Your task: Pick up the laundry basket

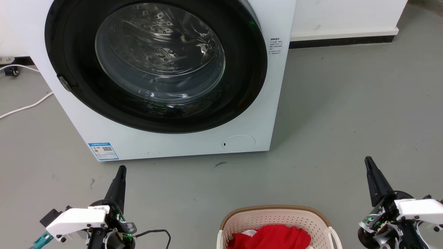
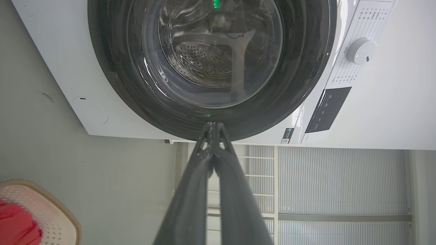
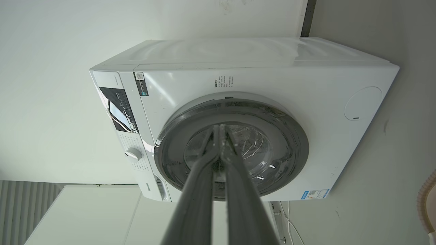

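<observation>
The laundry basket point(image 1: 277, 216) stands on the floor at the bottom middle of the head view, cream and perforated with a brown rim, and red cloth point(image 1: 273, 237) lies inside it. Its corner also shows in the left wrist view point(image 2: 54, 217), and a sliver of its rim in the right wrist view point(image 3: 424, 204). My left gripper point(image 1: 121, 171) is shut, well to the left of the basket, holding nothing. My right gripper point(image 1: 368, 162) is shut too, to the basket's right. Both point toward the washing machine, fingertips pressed together point(image 2: 213, 127) point(image 3: 219, 129).
A white front-loading washing machine point(image 1: 166, 145) with its dark round door shut stands just ahead. A white cable point(image 1: 24, 107) runs over the grey floor at the far left. A white wall with a black skirting point(image 1: 342, 41) lies behind to the right.
</observation>
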